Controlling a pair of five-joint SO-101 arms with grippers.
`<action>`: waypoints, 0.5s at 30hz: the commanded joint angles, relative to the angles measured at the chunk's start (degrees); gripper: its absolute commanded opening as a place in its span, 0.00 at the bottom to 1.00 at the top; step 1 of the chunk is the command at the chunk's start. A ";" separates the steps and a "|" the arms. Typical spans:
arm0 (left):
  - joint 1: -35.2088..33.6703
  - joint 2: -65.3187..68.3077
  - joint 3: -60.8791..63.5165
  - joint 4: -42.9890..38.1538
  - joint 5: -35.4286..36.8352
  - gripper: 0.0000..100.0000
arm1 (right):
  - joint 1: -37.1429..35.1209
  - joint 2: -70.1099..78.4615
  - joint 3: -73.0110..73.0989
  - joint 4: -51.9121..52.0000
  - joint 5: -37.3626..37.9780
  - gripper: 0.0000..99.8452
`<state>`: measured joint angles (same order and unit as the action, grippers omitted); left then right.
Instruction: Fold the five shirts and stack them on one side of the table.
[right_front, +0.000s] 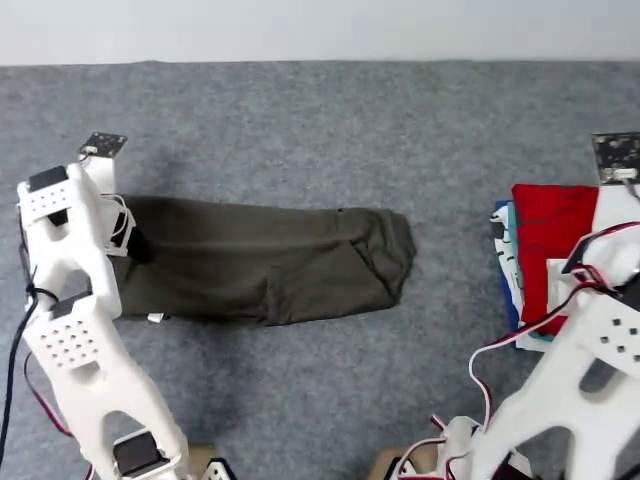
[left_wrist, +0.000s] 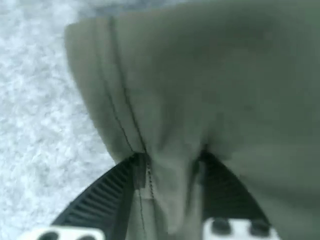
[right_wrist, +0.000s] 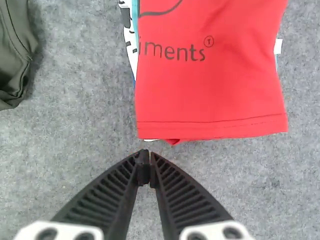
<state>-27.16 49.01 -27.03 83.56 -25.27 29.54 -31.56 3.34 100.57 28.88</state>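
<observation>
An olive green shirt (right_front: 270, 260) lies folded into a long band across the middle of the grey table. My left gripper (right_front: 135, 245) is at the band's left end, closing on the olive fabric (left_wrist: 170, 125), which bunches between its black fingers (left_wrist: 107, 192). At the right edge sits a stack of folded shirts with a red shirt (right_front: 550, 235) on top, above white and blue layers. My right gripper (right_wrist: 149, 162) is shut with nothing in it, just off the red shirt's (right_wrist: 210, 70) hem over bare carpet.
The grey carpet surface (right_front: 300, 120) runs wide behind and in front of the olive shirt. The olive shirt's right end (right_wrist: 12, 55) lies a short way from the stack. Small black plates (right_front: 103, 144) sit at the far left and far right (right_front: 615, 152).
</observation>
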 joint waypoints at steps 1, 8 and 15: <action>-0.62 8.00 -8.40 7.03 -5.27 0.02 | 0.48 -1.80 -0.26 2.15 0.44 0.01; 0.70 11.34 -22.55 16.97 -5.45 0.00 | 0.48 -1.71 -0.26 2.15 0.44 0.01; 4.13 0.18 -18.42 17.05 -2.20 0.00 | 0.48 -1.71 -0.26 2.15 0.44 0.01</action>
<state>-25.32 56.13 -47.78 99.47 -28.44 29.54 -31.56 3.34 100.57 28.88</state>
